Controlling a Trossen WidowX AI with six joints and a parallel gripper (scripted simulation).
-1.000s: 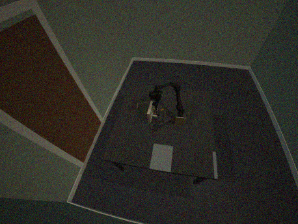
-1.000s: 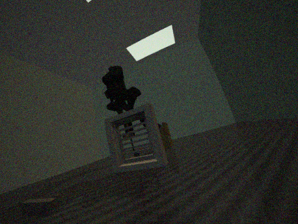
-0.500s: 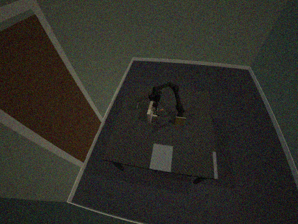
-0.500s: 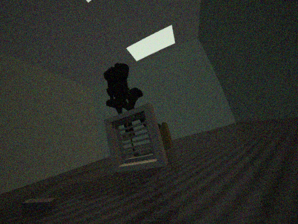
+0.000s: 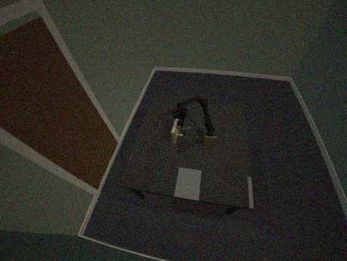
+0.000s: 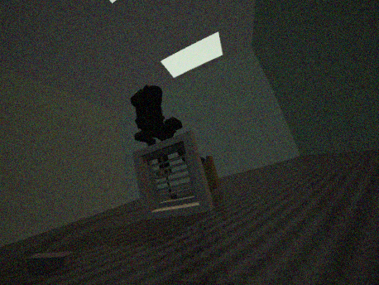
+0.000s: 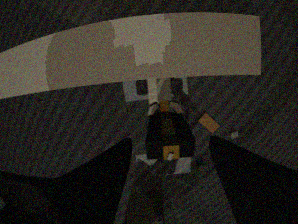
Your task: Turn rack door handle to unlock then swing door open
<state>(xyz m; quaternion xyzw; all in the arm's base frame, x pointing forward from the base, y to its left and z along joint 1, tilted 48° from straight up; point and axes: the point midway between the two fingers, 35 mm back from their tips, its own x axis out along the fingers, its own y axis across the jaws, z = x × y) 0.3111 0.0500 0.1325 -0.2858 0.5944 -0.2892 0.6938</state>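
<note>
The dark wood tabletop (image 5: pixel 223 171) (image 6: pixel 290 232) (image 7: pixel 95 122) bears the pale box-shaped rack frame (image 5: pixel 174 128) (image 6: pixel 200 178) (image 7: pixel 215 47), nearer its left edge than its right-hand near corner in the top view. The black gripper's fingers (image 5: pixel 182 122) (image 6: pixel 156 137) stand somewhat over half open, holding nothing. What seems the black-and-orange upright handle (image 7: pixel 170 127) appears between and ahead of them, its depth and long axis unclear.

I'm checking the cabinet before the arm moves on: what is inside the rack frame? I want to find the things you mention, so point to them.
Inside the rack frame (image 6: pixel 145 182) show several pale horizontal slats or shelves, one above another, with dark shapes in front. What lies behind them is hidden.
</note>
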